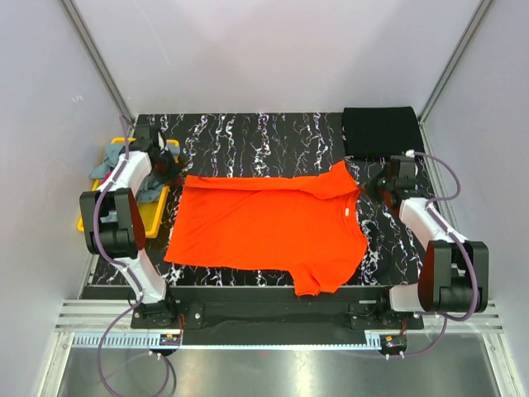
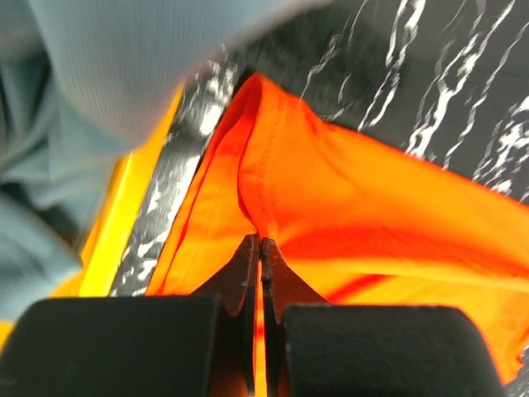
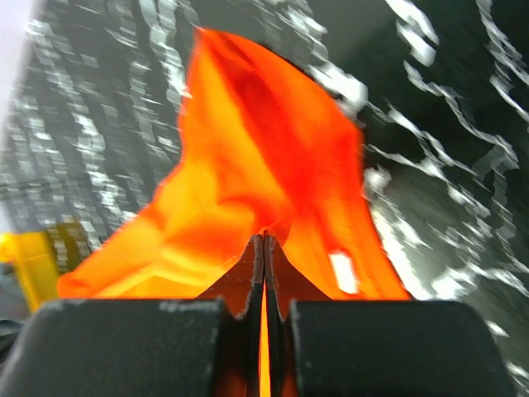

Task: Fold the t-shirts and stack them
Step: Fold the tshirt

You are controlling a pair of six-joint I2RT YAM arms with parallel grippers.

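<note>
You have the orange t-shirt [image 1: 264, 227] spread across the middle of the black marbled table [image 1: 248, 136], collar toward your right. Its far edge runs almost straight between the two grippers. Beyond that edge a wide strip of tabletop shows, up to the back rim. The near sleeve reaches close to the front rim.

At the far right corner a folded black t-shirt [image 1: 380, 132] lies just beyond the right gripper [image 1: 382, 184]. On your left, the yellow bin [image 1: 155, 217] sits at the table's side edge, grey-blue shirts [image 1: 101, 169] heaped in it, right beside the left gripper [image 1: 169, 169].

Both arms reach forward along the table's sides, elbows bent, wrists turned inward toward the shirt.

In the left wrist view the jaws are pressed together on a ridge of orange cloth [image 2: 347, 207], with the bin wall [image 2: 124, 215] close by. In the right wrist view the jaws are likewise pinched on a raised orange fold [image 3: 248, 165].
</note>
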